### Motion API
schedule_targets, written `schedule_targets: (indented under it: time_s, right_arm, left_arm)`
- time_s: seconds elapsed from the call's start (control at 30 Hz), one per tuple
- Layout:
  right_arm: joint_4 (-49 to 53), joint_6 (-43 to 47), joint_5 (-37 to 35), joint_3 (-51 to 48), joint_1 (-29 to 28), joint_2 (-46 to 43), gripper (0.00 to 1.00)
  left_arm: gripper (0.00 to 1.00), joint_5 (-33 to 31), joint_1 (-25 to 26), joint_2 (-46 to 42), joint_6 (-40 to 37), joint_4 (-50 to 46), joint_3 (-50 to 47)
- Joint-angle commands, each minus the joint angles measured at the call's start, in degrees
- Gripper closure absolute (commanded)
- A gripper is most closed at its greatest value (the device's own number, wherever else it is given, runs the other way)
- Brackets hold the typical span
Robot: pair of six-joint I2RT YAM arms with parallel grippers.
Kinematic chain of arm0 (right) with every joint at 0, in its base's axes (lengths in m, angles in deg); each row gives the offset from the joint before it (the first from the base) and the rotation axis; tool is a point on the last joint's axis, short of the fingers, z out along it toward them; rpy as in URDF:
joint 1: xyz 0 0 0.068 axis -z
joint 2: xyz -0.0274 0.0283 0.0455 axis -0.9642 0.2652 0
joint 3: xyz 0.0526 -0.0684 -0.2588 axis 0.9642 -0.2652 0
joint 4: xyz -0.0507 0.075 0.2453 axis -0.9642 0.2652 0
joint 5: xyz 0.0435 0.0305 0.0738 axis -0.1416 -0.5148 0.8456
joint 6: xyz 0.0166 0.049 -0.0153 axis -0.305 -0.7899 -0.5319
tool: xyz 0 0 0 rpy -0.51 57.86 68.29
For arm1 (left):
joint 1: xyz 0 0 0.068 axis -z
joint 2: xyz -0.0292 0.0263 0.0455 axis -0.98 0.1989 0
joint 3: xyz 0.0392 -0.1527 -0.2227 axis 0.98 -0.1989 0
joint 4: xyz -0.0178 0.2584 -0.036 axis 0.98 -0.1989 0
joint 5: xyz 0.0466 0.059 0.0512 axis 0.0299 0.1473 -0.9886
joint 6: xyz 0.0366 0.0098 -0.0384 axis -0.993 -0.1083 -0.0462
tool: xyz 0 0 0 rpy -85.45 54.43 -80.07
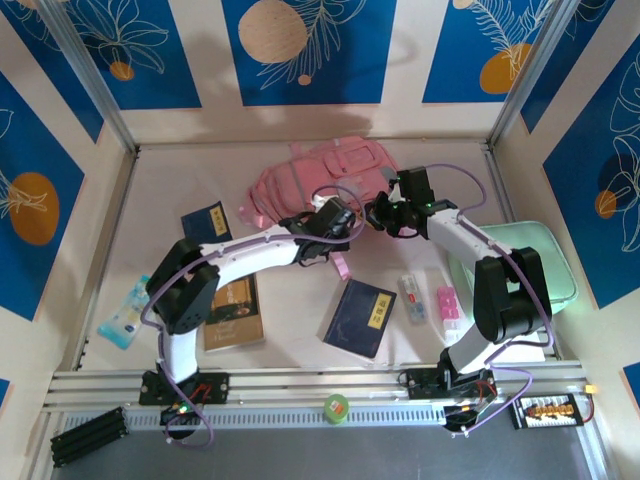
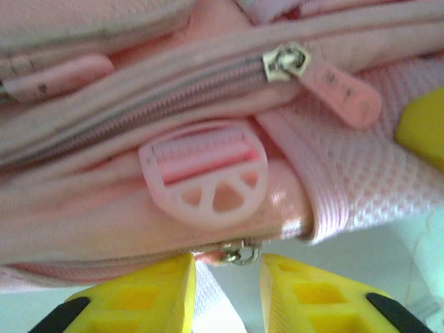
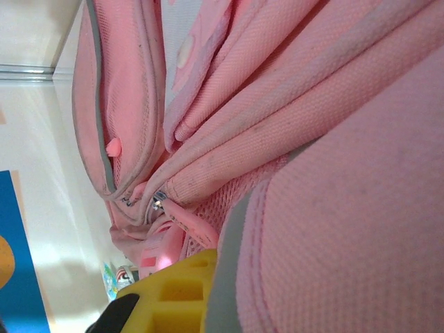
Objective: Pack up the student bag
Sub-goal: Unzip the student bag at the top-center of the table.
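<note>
Upper middle of the frame: the right gripper (image 1: 378, 213) clenches the large soft pink fabric backpack (image 1: 325, 170); the left gripper (image 2: 227, 267) stands parted beside it.

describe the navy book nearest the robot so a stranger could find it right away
Find the pink student bag at the far middle of the table, then come back toward the near edge. The navy book lies flat and tilted between the left arm and the right arm. The other navy book sits farther back, left of the bag.
</note>
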Motion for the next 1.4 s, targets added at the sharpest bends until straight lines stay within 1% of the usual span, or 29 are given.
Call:
schedule_targets:
  time_s: [0.0,0.17,0.27,0.43,0.63,0.7,0.8,1.03,1.2,1.37]
  right_arm:
    - [-0.5,1.3,5.0,4.3,-0.8,-2.3,1.0]
    - [1.2,2.4,5.6,6.3,-0.8,-1.6,1.0]
    - [1.2,2.1,5.8,6.4,-0.8,-1.6,1.0]
    - [1.4,2.1,5.7,6.0,-0.8,-2.3,1.0]
    - [1.5,2.1,5.6,6.1,-0.8,-2.3,1.0]
    - [1.4,2.1,5.7,6.0,-0.9,-2.1,1.0]
    - [1.5,2.1,5.6,5.9,-0.9,-1.7,1.0]
    - [1.6,1.6,4.6,5.8,-0.8,-0.6,1.0]
    - [1.7,1.4,4.2,6.2,-0.4,0.8,1.0]
    - [1.9,1.4,3.4,6.3,0.3,1.3,1.0]
  left_arm:
    - [0.66,4.3,0.0,-2.8,3.1,1.4,-3.8]
    - [0.64,3.9,-0.2,-2.4,2.1,4.7,-5.1]
    - [0.63,2.4,-0.9,-1.3,-0.7,5.7,-3.0]
    - [0.6,0.1,-2.1,-1.2,-2.7,7.8,-0.9]
    - [0.61,-2.4,-2.2,-0.7,-3.9,7.7,0.1]
    - [0.65,-4.4,-2.2,-0.8,-4.6,8.0,0.4]
    - [0.7,-5.4,-2.3,-1.3,-5.4,8.4,0.4]
    - [0.81,-4.4,-2.2,-3.3,-4.9,10.8,-3.2]
    - [0.9,-4.3,-2.3,-4.1,-4.5,10.3,-4.5]
    - [0.96,-2.9,-2.2,-5.5,-4.3,8.4,-6.4]
